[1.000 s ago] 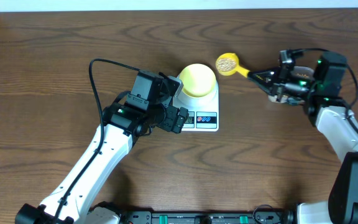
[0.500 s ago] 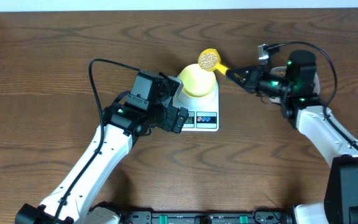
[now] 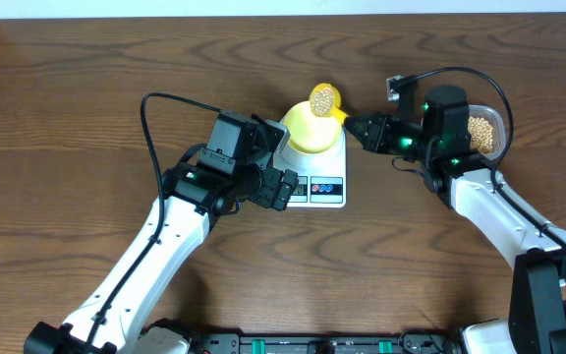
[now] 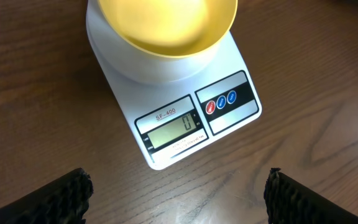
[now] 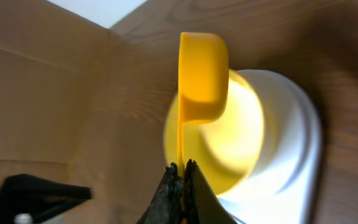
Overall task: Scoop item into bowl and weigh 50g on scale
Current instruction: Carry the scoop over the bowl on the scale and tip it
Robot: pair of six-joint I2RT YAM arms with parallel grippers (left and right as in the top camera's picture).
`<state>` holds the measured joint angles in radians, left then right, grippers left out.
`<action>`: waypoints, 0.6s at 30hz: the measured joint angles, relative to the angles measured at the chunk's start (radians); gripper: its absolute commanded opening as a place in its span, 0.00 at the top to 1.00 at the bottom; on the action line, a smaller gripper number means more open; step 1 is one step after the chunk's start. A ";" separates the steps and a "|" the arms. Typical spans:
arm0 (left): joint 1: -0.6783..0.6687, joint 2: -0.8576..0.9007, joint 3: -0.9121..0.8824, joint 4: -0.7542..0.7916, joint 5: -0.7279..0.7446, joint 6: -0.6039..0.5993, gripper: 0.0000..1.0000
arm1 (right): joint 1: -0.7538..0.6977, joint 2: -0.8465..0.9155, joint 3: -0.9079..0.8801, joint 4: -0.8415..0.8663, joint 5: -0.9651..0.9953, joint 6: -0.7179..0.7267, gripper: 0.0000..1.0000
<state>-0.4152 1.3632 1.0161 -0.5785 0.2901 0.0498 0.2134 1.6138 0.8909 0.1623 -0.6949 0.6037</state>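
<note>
The white scale [image 3: 324,185] [image 4: 166,84] carries the pale yellow-green bowl [image 3: 311,130] [image 4: 166,25], which looks bare inside; the display shows 0. My right gripper [image 3: 357,126] [image 5: 183,171] is shut on the handle of a yellow scoop [image 3: 324,98] [image 5: 202,74]. The scoop's cup holds beige beans [image 3: 324,96] and hangs over the bowl's far rim. In the right wrist view the scoop stands edge-on over the bowl [image 5: 244,140], its beans hidden. My left gripper [image 3: 275,157] [image 4: 179,202] hovers open at the scale's left front, holding nothing.
A clear tub [image 3: 499,118] of more beans [image 3: 483,130] sits at the right behind my right arm. A black cable [image 3: 155,108] loops over the table left of the scale. Bare wooden table [image 3: 411,265] lies in front.
My right gripper has carried the loaded scoop leftward, from right of the bowl to over its far rim, uncovering the tub. The left arm has not moved.
</note>
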 measured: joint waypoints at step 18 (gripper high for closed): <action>0.000 0.000 0.000 0.000 0.000 0.000 0.10 | 0.064 0.000 0.000 -0.061 0.040 -0.282 0.99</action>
<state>-0.4152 1.3632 1.0161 -0.5785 0.2901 0.0498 0.2775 1.6138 0.8909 0.1013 -0.6548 0.3222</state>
